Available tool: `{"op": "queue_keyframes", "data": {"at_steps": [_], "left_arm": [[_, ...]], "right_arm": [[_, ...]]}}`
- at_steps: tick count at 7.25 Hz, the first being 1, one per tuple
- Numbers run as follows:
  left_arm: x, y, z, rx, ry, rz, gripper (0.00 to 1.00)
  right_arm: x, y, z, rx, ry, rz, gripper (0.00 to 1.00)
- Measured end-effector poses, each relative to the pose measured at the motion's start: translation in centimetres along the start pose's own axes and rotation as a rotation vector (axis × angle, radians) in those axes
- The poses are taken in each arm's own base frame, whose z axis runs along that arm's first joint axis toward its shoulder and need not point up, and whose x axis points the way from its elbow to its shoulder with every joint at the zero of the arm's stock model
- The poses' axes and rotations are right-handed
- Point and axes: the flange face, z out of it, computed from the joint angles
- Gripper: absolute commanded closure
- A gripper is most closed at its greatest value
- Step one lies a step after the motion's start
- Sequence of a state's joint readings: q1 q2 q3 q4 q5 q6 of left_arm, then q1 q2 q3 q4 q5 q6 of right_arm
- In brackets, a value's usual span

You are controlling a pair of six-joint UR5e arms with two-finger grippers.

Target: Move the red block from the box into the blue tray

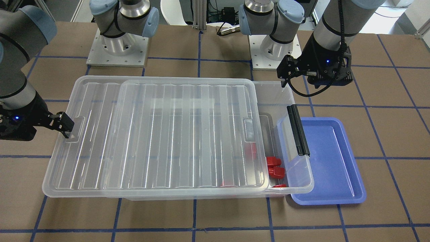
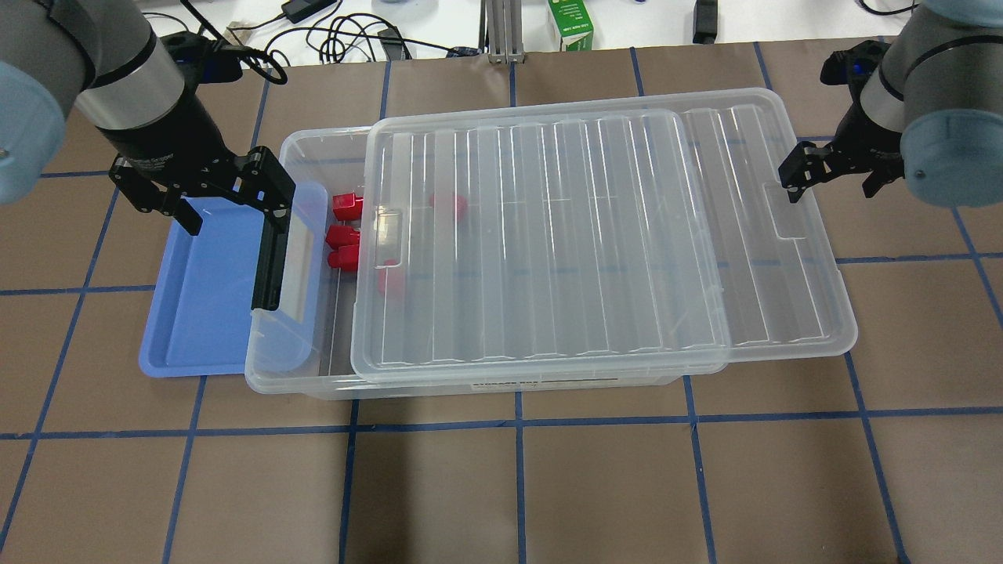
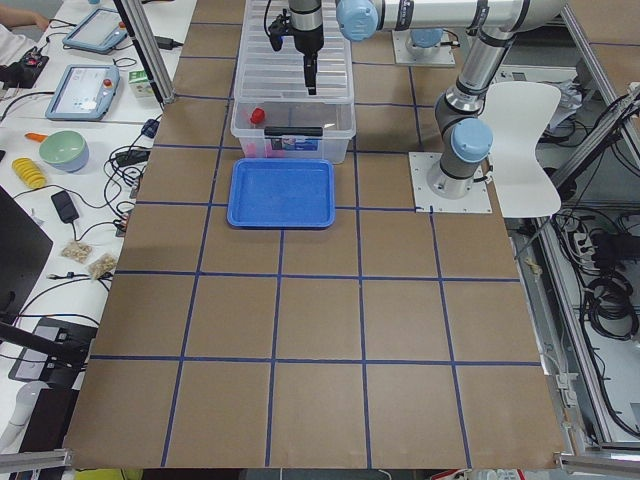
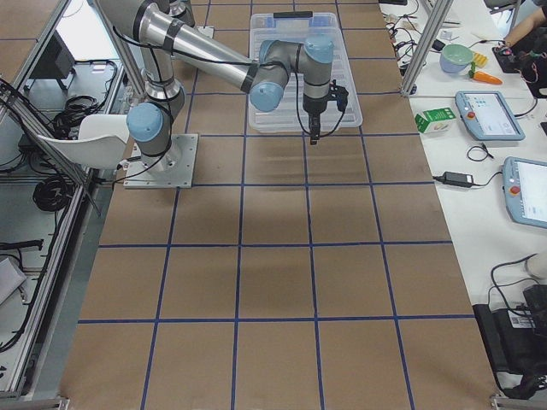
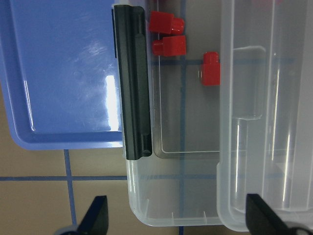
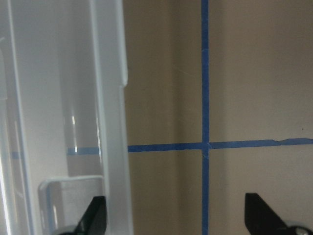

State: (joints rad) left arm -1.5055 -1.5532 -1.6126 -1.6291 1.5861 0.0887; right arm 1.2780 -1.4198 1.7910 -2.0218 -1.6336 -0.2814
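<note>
The clear box [image 2: 439, 387] lies across the table's middle. Its ribbed lid [image 2: 548, 235] is slid toward my right, leaving the left end uncovered. Three red blocks [image 2: 343, 233] lie in that uncovered end, seen also in the left wrist view [image 5: 168, 45] and the front view [image 1: 276, 172]. Two more show blurred under the lid. The blue tray [image 2: 200, 305] sits empty against the box's left end, beside the black latch bar [image 2: 269, 254]. My left gripper [image 2: 233, 205] is open and empty above the tray's far end and the box's corner. My right gripper [image 2: 831, 182] is open and empty at the lid's right edge.
A green carton [image 2: 570, 23] and cables lie beyond the table's far edge. Both arm bases [image 1: 117, 50] stand on my side of the table. Blue tape lines grid the brown tabletop [image 2: 517, 486].
</note>
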Motion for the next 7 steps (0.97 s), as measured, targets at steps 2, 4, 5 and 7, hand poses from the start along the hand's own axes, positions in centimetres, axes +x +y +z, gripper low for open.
{"op": "queue_keyframes", "data": {"at_steps": [2,4,5,7], "left_arm": [[0.1,-0.7,0.4,0.006,0.004,-0.007,0.0],[0.2,-1.8,1.5,0.01,0.005,-0.017,0.0],[0.3,-2.5,2.5,0.005,0.008,-0.034,0.0],[2.1,-3.9,4.8,0.018,0.006,-0.068,0.12]], "right_arm": [[3.2,0.3,0.0,-0.001,0.005,-0.018,0.0],[6.6,0.8,0.2,-0.006,0.01,-0.037,0.0],[8.4,1.1,0.3,-0.008,0.011,-0.056,0.0],[10.5,1.6,0.4,-0.011,0.012,-0.071,0.0]]}}
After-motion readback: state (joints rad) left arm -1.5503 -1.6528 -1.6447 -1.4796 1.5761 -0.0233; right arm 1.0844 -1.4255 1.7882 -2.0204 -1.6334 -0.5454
